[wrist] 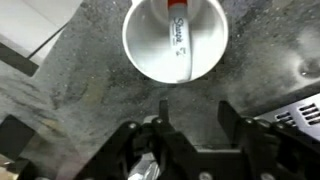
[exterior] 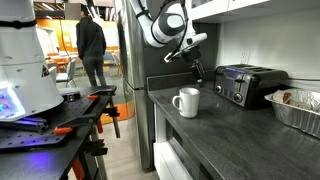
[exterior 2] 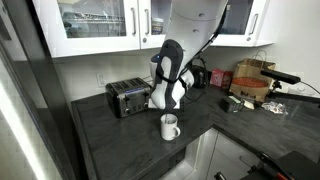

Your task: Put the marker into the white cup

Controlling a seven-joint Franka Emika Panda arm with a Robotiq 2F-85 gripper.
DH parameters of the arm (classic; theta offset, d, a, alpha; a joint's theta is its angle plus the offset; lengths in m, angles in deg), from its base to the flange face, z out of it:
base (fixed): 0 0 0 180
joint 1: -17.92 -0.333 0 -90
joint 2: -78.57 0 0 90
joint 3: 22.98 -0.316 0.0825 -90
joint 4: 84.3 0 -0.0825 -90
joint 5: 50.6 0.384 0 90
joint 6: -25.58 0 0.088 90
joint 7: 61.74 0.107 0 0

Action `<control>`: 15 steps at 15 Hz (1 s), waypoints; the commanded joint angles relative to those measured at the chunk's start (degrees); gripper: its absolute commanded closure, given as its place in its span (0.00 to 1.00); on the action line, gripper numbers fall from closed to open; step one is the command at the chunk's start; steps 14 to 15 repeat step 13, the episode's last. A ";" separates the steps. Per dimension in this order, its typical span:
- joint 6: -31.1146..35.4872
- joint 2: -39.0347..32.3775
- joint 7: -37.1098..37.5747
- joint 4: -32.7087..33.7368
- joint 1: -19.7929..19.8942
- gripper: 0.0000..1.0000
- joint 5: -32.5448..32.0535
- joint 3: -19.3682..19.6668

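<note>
The white cup stands on the dark speckled counter; it also shows in both exterior views. The marker, white with a red-orange end, lies inside the cup, leaning against its wall. My gripper is open and empty, above the cup and a little to one side, with bare counter between its fingers. In an exterior view my gripper hangs above the cup, between it and the toaster.
A black toaster stands behind the cup, also in the other exterior view. A foil tray sits further along the counter. The counter's front edge runs beside the cup. Boxes and clutter fill the far counter.
</note>
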 commanded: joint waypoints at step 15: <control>-27.54 12.49 -25.57 6.36 33.68 0.00 5.39 -29.70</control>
